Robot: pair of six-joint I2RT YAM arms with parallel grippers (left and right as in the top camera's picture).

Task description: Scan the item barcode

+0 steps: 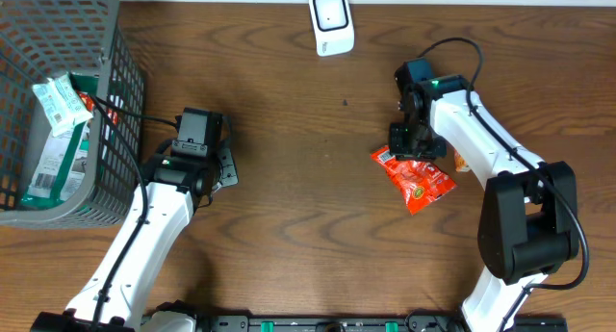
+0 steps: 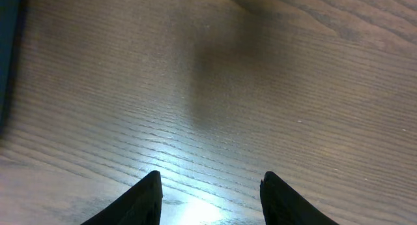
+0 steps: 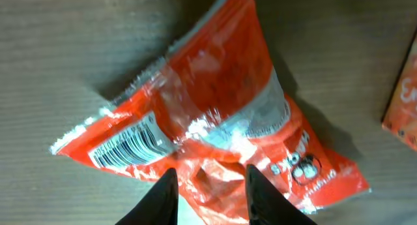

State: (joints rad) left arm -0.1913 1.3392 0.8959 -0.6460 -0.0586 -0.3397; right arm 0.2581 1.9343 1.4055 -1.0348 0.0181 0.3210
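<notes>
The right hand (image 3: 208, 179) points down over the red snack packet (image 3: 215, 101) lying barcode (image 3: 127, 145) up on the desk (image 1: 289, 178), fingers slightly parted and gripping nothing, while the left hand (image 2: 212, 205) hovers half open, empty.

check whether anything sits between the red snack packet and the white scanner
Nothing visible does. Only bare table lies between the red snack packet and the white scanner. The right gripper hangs right over the packet, jaws apart, with nothing between them and it.
</notes>
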